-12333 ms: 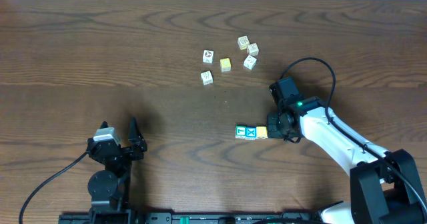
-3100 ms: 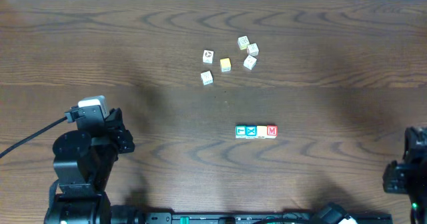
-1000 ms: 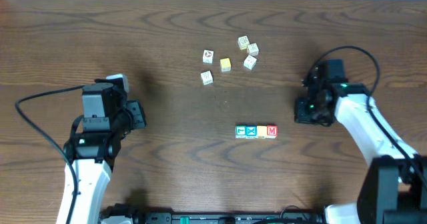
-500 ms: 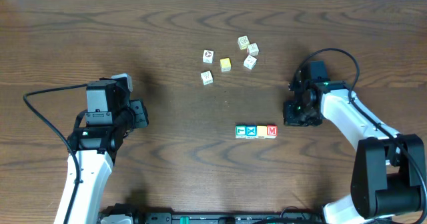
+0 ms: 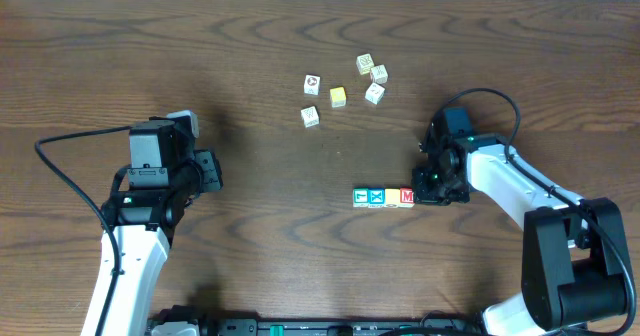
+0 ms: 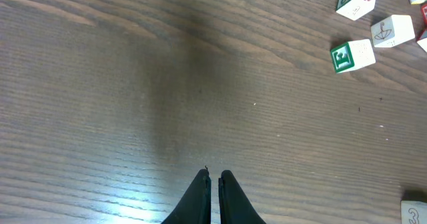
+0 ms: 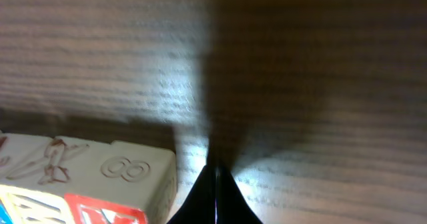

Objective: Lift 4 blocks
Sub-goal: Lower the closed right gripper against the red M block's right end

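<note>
blocks [image 5: 384, 197] in row, beside right end effector [image 5: 424, 184]

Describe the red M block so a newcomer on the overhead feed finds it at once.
On the wooden table, below the loose cluster of pale cubes, a short row of blocks sits. The red M block is its right end, beside the right arm's fingers; no other block there is red.

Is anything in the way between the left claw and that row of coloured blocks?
Nothing visible. Only bare table lies between the left gripper and the row of blocks; the loose pale cubes sit farther back, off that line.
</note>
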`<state>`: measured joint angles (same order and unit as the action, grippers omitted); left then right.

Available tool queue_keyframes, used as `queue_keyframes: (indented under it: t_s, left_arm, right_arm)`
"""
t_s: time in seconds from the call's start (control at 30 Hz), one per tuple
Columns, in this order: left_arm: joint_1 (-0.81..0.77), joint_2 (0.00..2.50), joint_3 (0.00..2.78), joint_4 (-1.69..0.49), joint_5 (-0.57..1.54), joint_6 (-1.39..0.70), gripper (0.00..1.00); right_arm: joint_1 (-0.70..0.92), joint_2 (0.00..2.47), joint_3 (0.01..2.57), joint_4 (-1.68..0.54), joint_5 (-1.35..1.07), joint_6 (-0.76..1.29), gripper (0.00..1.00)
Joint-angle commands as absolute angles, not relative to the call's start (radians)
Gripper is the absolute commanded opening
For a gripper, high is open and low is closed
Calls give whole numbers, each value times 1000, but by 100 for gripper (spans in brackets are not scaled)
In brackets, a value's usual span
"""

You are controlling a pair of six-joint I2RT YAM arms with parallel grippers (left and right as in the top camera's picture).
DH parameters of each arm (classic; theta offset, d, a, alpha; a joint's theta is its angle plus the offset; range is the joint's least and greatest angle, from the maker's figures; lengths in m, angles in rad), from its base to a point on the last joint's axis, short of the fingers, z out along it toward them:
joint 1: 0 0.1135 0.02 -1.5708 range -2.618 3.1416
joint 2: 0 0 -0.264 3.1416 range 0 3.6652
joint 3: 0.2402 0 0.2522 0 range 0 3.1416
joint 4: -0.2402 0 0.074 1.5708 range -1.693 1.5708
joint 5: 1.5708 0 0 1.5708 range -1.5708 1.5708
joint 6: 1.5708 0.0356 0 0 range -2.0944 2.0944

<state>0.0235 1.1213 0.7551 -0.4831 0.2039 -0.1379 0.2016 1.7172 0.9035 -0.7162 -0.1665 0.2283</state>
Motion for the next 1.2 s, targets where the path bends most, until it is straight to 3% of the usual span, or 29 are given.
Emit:
queue_keyframes:
  t_s: [0.0,0.73,1.17]
  left_arm:
    - [27,1124,743,-484,209,-147,8]
    - [27,1124,743,-484,209,-147,8]
    - [27,1124,743,-488,209,-147,8]
  right_arm:
    - [211,1729,882,-717,-171,258,1]
    - [212,1728,881,-686,-320,186,1]
    - [319,1728,881,-649,-319,260,1]
